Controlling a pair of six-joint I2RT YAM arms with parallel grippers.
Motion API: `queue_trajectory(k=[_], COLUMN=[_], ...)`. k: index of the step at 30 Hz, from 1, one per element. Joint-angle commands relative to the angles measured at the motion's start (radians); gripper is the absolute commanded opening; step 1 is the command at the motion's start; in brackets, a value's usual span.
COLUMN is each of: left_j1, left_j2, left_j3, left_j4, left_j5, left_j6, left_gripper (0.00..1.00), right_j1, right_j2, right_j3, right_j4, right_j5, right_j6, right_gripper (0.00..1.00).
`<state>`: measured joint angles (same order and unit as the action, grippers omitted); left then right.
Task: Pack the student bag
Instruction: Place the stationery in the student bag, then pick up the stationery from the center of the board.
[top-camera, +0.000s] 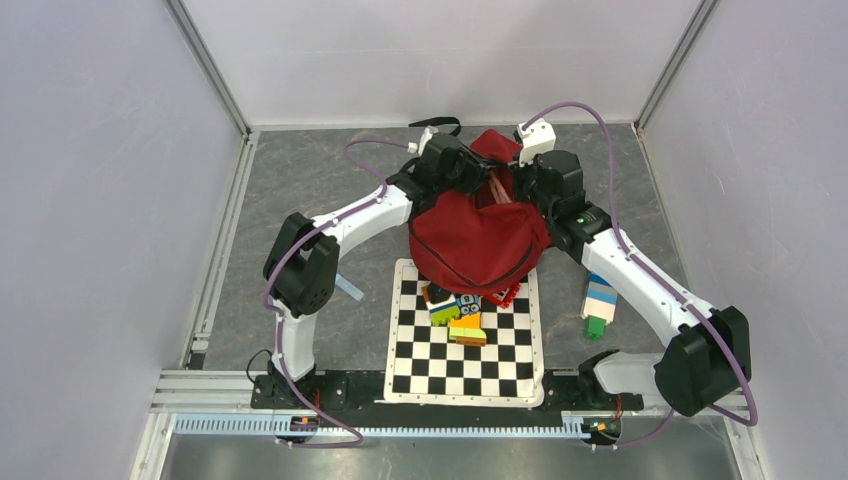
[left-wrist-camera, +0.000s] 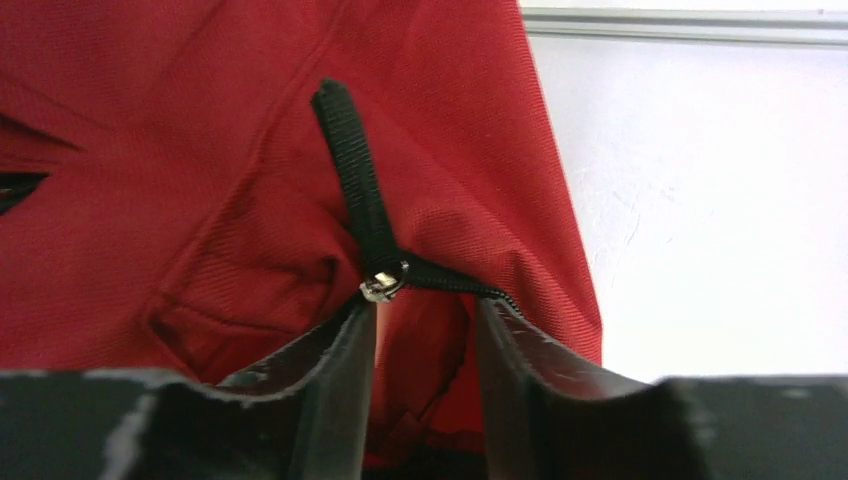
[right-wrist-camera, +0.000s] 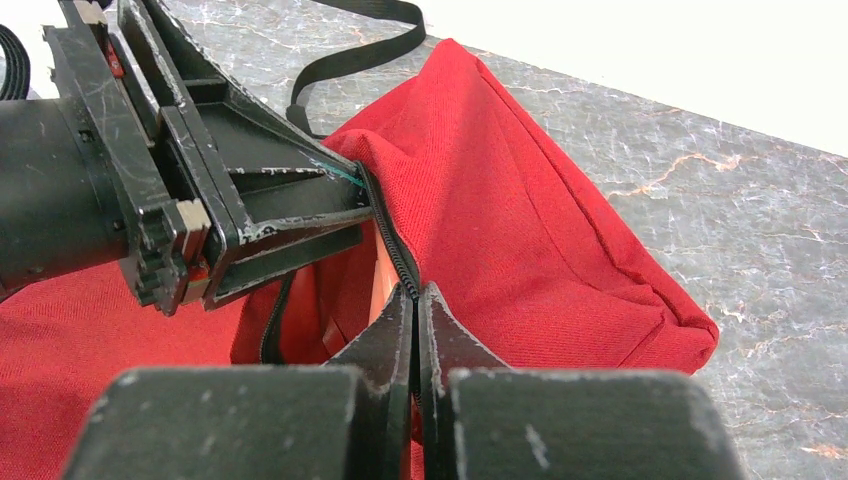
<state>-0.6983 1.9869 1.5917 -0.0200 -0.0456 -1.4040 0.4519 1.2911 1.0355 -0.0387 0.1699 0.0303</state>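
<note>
The left arm (top-camera: 340, 225) and right arm (top-camera: 640, 272) reached forward, wrists angled inward. The left gripper (left-wrist-camera: 420, 305) stood parted; the right gripper (right-wrist-camera: 415, 295) was clamped tight.

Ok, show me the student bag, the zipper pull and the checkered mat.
student bag (top-camera: 470, 240): top view, red fabric middle.
zipper pull (left-wrist-camera: 352, 165): left wrist view, black strap.
checkered mat (top-camera: 440, 368): top view, bare near squares.

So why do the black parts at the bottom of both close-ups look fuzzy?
Left wrist view: the left gripper blurs, too near the lens; the zipper pull is sharp. Right wrist view: right gripper blurred, student bag crisp. Top view: even light.
</note>
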Motion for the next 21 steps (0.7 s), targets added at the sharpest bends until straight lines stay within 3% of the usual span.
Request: queue_trajectory(k=[1, 7, 11, 16, 21], left_j1=[0.005, 0.005, 0.007, 0.044, 0.149], left_j2=[-0.043, -0.16, -0.306, -0.481, -0.689], left_j3=[0.05, -0.02, -0.121, -0.197, -0.396], left_j4=[-0.038, -0.04, -0.046, -0.289, -0.439], left_j5=[-0.067, -0.062, -0.077, -0.178, -0.247], left_j6=[0.064, 0.217, 0.411, 0.576, 0.627], left_gripper=[0.56, 0.76, 0.84, 0.92, 0.99], right_j1=[0.016, 0.016, 0.015, 0.015, 0.016], right_j2=[-0.052, -0.051, -0.046, -0.038, -0.022], right_j3=[0.024, 0.032, 0.033, 0.036, 0.037], right_j4=[0.099, 0.095, 0.094, 0.092, 0.092], right_j5=[0.002, 0.018, 0.027, 0.02, 0.013], right_j6=[0.017, 0.007, 0.005, 0.005, 0.015], right_gripper=[0.0, 0.0, 0.0, 0.0, 0.0])
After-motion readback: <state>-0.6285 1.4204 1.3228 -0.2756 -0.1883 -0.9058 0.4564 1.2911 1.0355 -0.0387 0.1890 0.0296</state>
